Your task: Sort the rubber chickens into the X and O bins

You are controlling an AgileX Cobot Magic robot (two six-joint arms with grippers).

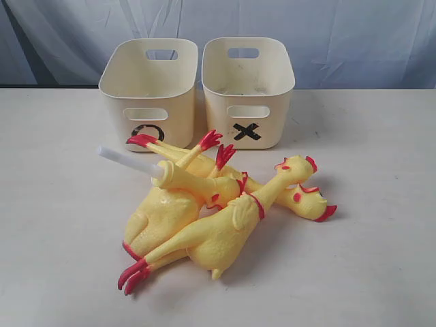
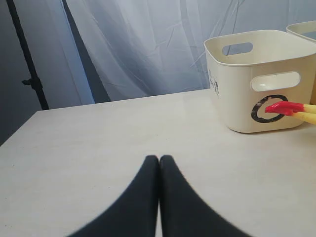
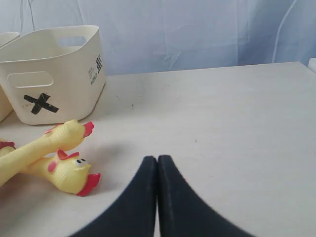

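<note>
The left tool (image 2: 159, 160) and right tool (image 3: 157, 160) are well apart above the desk (image 2: 98, 138), with the chickens (image 1: 218, 238) heaped between and beyond them: soft, light, probably best pinched at the neck.

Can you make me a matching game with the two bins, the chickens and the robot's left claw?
1. O bin
2. X bin
3. rubber chickens
4. left gripper

a. shut, holding nothing
b. the left-hand one in the exterior view
c. piled together on the table
d. the right-hand one in the exterior view

Pairs: 1-b, 2-d, 3-c, 4-a
</note>
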